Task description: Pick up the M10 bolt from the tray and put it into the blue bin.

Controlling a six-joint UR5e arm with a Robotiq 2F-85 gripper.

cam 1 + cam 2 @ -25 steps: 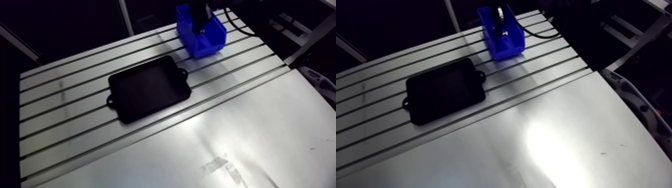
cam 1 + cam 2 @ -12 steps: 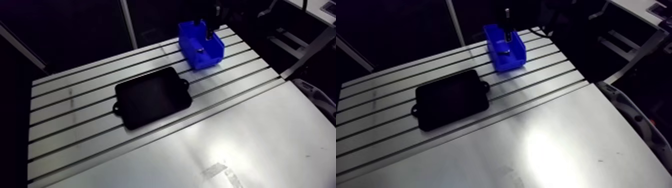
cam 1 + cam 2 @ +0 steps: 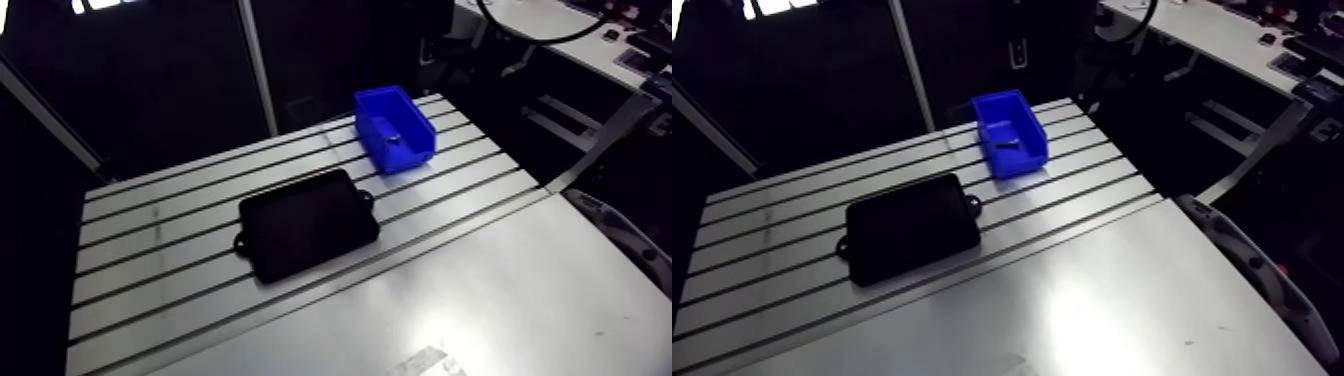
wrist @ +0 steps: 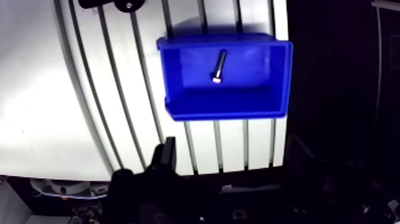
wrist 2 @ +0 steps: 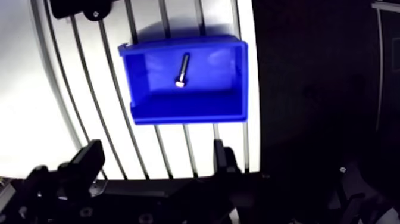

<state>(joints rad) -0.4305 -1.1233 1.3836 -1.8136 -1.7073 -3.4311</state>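
Observation:
The blue bin [image 5: 184, 110] stands on the slotted table, and the M10 bolt [image 5: 182, 70] lies on its floor, head toward the gripper. My gripper [image 5: 155, 158] hangs well above the bin's near wall, open, with nothing between its fingers [image 5: 89, 159]. In the arm view the bin [image 3: 395, 125] sits at the table's far right with the bolt [image 3: 394, 137] as a small glint inside. The black tray [image 3: 308, 222] lies mid-table and looks bare. The gripper does not show in the arm view.
The slotted table [image 3: 150, 260] ends just beyond the bin's far side, where it drops into darkness. A smooth metal sheet [image 3: 480, 300] covers the near part. One corner of the tray [image 5: 77, 7] shows past the bin in the wrist view.
Earlier the gripper stood down in the bin, shut on the bolt. It has since opened and risen out of the arm view; the bolt stays in the bin. The camera pulled back.

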